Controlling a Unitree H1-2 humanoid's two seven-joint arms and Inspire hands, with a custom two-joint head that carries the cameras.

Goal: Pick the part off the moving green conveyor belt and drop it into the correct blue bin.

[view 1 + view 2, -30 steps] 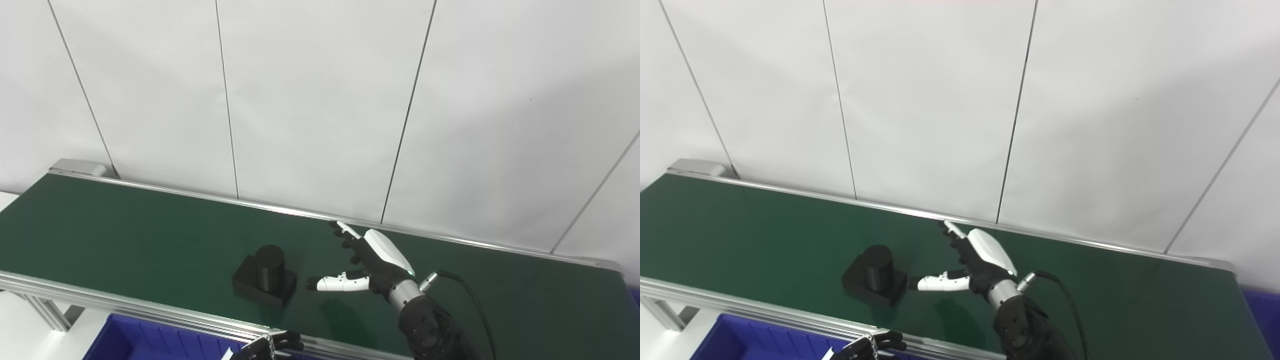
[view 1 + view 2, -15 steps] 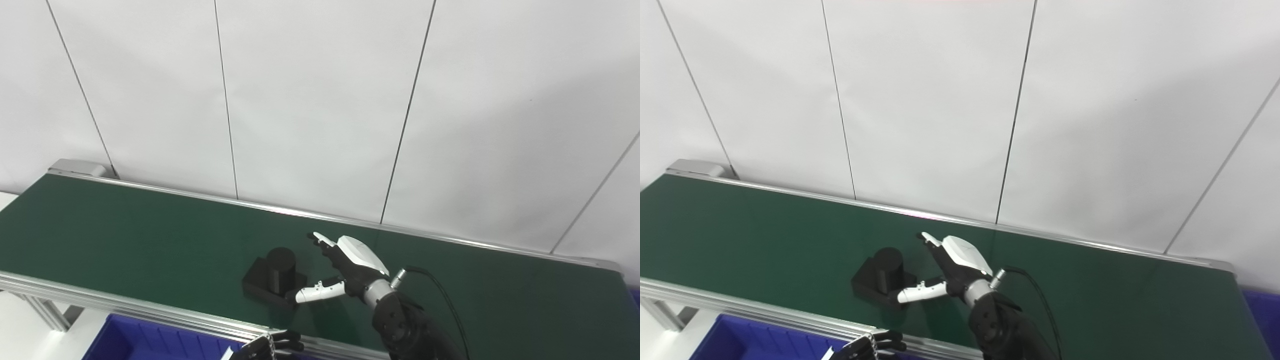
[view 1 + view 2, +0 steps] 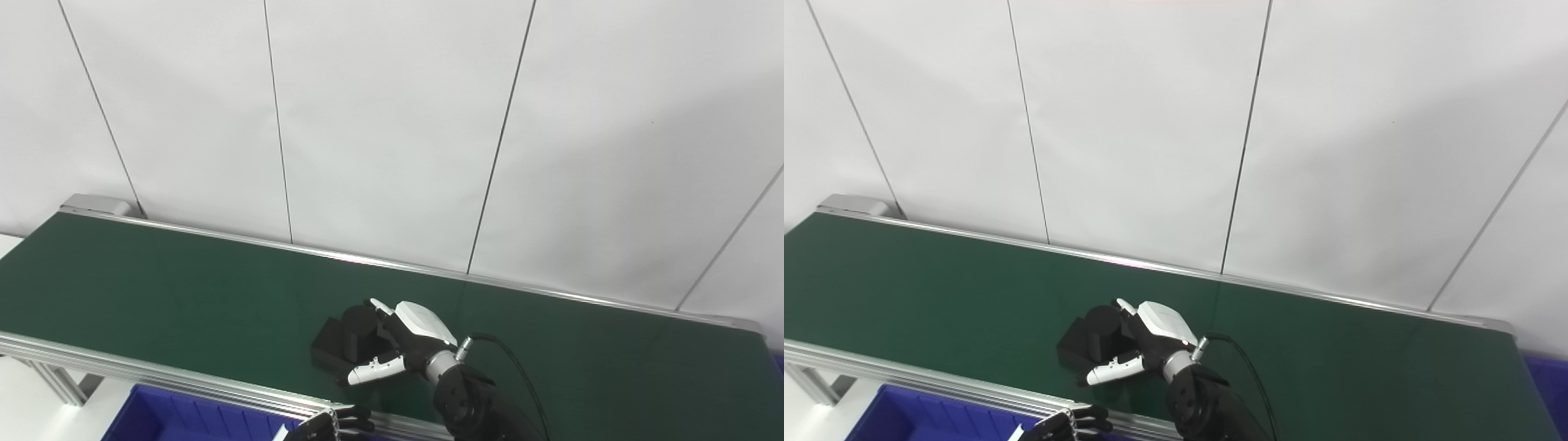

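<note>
Your right hand [image 3: 401,340] has its fingers apart around the matte black part, a short cylinder standing on a flat square base [image 3: 346,340], which sits on the green conveyor belt [image 3: 153,288] near its front rail. The white-tipped fingers [image 3: 380,306] curl over the far side of the cylinder, and the thumb [image 3: 370,371] reaches along the near side, just beside the base; you cannot tell from either view whether they are touching it yet, so treat the grasp as not closed.

The part looks rigid and probably light, likely moulded or printed plastic, with a dull surface that should not slip much. Take it by the upright cylinder, fingers behind and thumb in front, rather than by the low base, which gives little to pinch.

Your left hand [image 3: 334,427] waits below the rail, over the blue plastic bin [image 3: 165,416]; whether it is spread or curled is unclear.
</note>
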